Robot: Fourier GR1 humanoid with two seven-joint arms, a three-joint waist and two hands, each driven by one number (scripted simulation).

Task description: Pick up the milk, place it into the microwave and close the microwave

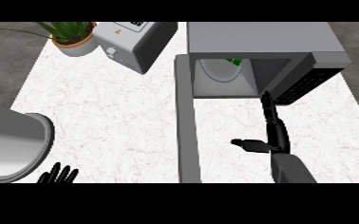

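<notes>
Two black hands show on the marble counter (pixel 105 114). The right hand (pixel 275 133) stretches up from its grey forearm toward the microwave (pixel 259 38), fingers straight and long, thumb stuck out to the left, holding nothing. Its fingertips reach the lower right corner of the microwave's open mouth, just beside the dark keypad panel (pixel 308 83). Inside the cavity lies a pale round turntable (pixel 221 71), and at its upper right a small green-and-white shape, which may be the milk (pixel 235 61), though too little of it shows to be sure. The microwave door (pixel 186 123) hangs wide open, running down the view as a long grey slab left of the right hand. The left hand (pixel 57 175) rests at the lower left edge, fingers up and spread. Beside it sits a grey rounded basin (pixel 24 144). Farther up stand a toaster (pixel 133 42) and a potted plant (pixel 73 38).
</notes>
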